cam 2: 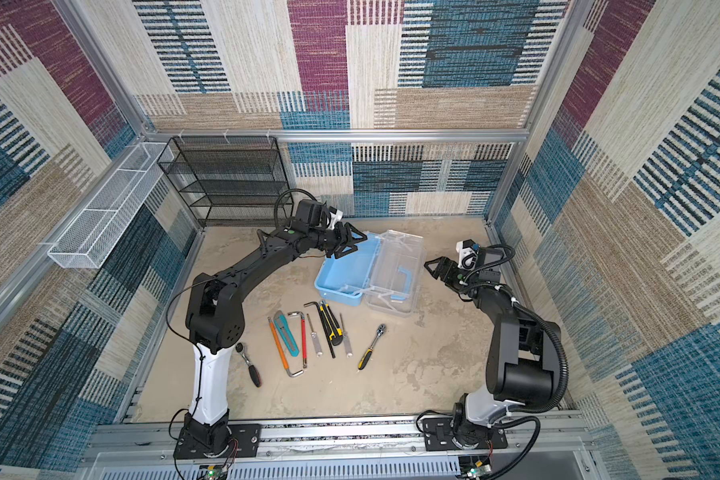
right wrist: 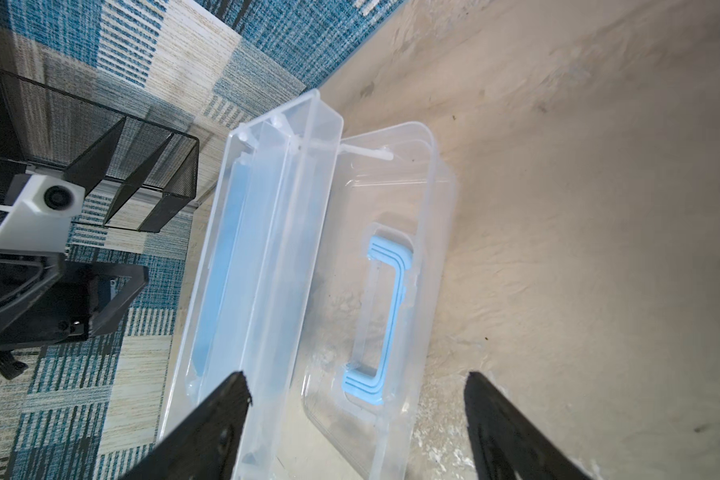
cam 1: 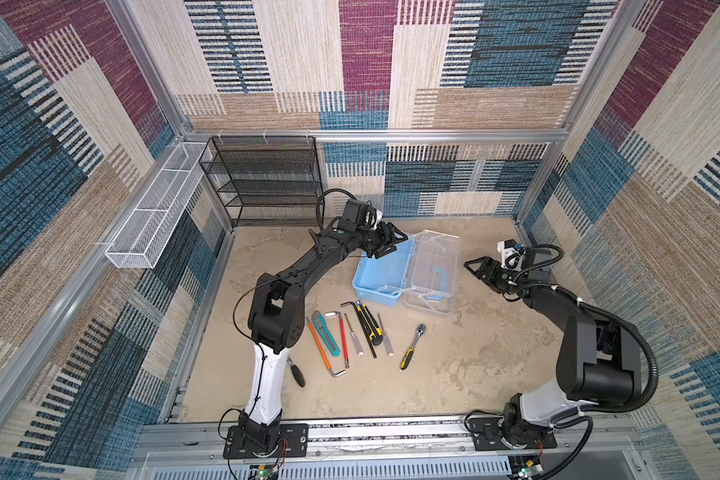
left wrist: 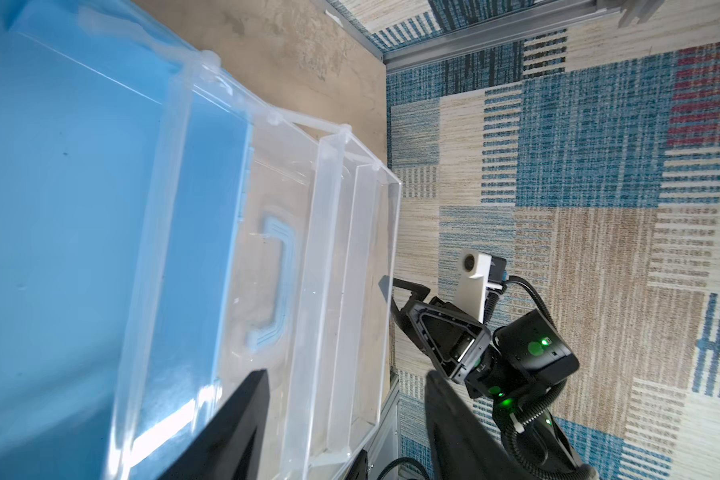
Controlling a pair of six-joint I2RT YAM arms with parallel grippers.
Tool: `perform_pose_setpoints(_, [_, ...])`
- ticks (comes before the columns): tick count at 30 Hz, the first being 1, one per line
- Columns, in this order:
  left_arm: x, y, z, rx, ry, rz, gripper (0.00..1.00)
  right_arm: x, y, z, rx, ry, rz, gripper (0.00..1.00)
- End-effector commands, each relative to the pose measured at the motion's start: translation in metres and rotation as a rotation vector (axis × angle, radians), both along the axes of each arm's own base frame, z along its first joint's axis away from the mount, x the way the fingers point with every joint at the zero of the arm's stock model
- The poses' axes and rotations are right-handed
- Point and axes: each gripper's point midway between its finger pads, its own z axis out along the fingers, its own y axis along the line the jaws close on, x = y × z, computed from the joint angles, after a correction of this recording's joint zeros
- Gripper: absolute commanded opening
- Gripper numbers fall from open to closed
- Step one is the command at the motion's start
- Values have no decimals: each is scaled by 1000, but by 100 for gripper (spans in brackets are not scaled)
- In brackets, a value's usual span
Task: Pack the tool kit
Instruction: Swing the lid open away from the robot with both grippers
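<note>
The tool kit's light blue toolbox (cam 1: pixel 381 270) (cam 2: pixel 341 272) stands open at the table's back middle. Its clear lid (cam 1: pixel 429 305) (right wrist: pixel 391 199) lies flat to the right, with the blue handle (cam 1: pixel 438 276) (right wrist: pixel 385 316) showing through. A clear tray (right wrist: pixel 267 249) (left wrist: pixel 341 270) stands raised between base and lid. My left gripper (cam 1: pixel 393 244) (cam 2: pixel 356 244) (left wrist: pixel 346 415) hovers open over the box's far left corner and holds nothing. My right gripper (cam 1: pixel 472 269) (cam 2: pixel 429 266) (right wrist: pixel 358 403) is open just right of the lid. Small hand tools (cam 1: pixel 350 336) lie in a row in front of the box.
The row holds an orange hex key, a teal knife (cam 1: pixel 326 332), a hex key (cam 1: pixel 362 328) and a yellow-handled ratchet (cam 1: pixel 412 347). A black-handled ratchet (cam 2: pixel 251 365) lies by the left arm. A black mesh rack (cam 1: pixel 262 178) and a white mesh basket (cam 1: pixel 159 208) line the back left.
</note>
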Motion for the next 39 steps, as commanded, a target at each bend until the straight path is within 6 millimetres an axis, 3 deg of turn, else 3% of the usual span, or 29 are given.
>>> perform_pose_setpoints(1, [-2,12,-4,46,-26,-12,64,3,6,10,40,-30,2,83])
perform_pose_setpoints(5, [-1,27,-13,89,-11,-9,65,4,15,15,52,-38,11,82])
perform_pose_setpoints(9, [-5,39,-30,148,17,-21,65,6,23,12,70,-13,24,73])
perform_pose_setpoints(18, [-22,52,-67,234,74,-31,62,13,39,15,80,-2,57,72])
perform_pose_setpoints(24, [-29,41,-74,231,91,-59,59,28,42,13,98,13,88,65])
perform_pose_setpoints(27, [-32,28,-76,220,103,-78,55,37,43,15,109,11,102,57])
perform_pose_setpoints(33, [-32,9,-77,179,113,-77,48,54,42,15,96,26,128,55])
perform_pose_setpoints(39, [-34,-16,-75,138,121,-87,45,75,39,13,71,33,144,46])
